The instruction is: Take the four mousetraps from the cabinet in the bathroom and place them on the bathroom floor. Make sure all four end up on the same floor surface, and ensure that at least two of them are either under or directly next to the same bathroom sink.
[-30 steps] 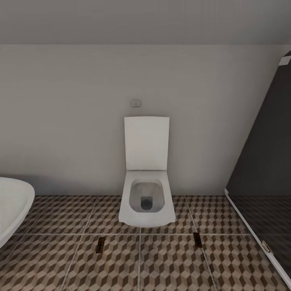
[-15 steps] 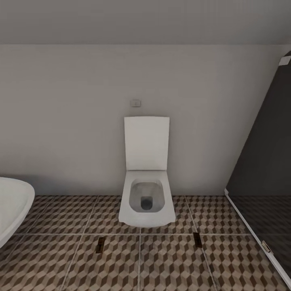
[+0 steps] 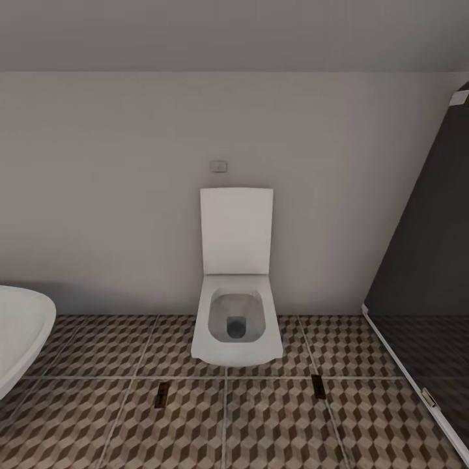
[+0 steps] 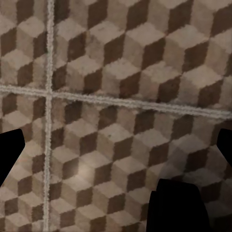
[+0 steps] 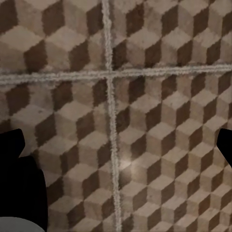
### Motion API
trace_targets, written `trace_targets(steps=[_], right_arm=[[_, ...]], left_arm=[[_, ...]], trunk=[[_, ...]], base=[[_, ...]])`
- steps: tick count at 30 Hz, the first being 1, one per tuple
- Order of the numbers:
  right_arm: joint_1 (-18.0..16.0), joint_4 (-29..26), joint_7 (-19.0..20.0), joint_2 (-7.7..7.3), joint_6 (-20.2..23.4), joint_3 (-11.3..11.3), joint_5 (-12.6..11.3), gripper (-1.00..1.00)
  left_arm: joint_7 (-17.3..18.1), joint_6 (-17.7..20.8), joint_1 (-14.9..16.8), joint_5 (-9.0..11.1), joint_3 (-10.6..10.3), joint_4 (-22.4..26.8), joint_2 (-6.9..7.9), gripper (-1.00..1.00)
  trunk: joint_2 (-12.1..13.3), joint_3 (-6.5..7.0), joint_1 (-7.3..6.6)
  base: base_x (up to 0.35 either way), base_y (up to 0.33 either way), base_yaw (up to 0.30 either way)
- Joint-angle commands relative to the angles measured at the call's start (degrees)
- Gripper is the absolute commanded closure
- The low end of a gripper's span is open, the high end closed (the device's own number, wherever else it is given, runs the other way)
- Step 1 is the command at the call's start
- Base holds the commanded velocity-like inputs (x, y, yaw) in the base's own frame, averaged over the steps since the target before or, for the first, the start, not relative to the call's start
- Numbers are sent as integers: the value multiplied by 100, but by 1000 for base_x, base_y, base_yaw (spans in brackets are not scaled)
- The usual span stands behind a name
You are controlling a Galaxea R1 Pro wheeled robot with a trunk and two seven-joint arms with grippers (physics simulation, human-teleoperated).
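I face a white toilet [image 3: 236,286] at frame centre on the bathroom floor [image 3: 280,423], both my grippers spread wide and empty.

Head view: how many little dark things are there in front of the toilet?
2. One little dark thing shows against the bathroom floor front-left of the toilet, the other front-right. Too small to identify; more may be hidden.

The head camera looks forward and slightly down at the white wall-hung toilet with its raised lid [image 3: 236,306] from some way off, while both wrist cameras face straight down, close above the same brown-and-beige cube-patterned floor tiles [image 3: 273,417] [image 4: 121,72] [image 5: 159,58] before that toilet.
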State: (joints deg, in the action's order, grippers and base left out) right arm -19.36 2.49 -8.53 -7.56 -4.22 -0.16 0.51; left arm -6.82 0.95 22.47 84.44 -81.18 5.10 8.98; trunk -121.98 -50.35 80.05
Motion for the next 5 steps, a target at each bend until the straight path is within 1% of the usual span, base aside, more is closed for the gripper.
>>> trace_targets(steps=[1, 5], right_arm=[[-11, 27, -11, 0, -44, -2, 5, -100], [-13, 27, -14, 0, -44, -2, 5, -100]], left_arm=[[-48, 10, 3, 38, -47, 26, 8, -100], [-48, 10, 3, 38, -48, 26, 8, -100]], trunk=[[-2, -5, -1], [-2, -5, -1]], base=[[0, 0, 0], [0, 0, 0]])
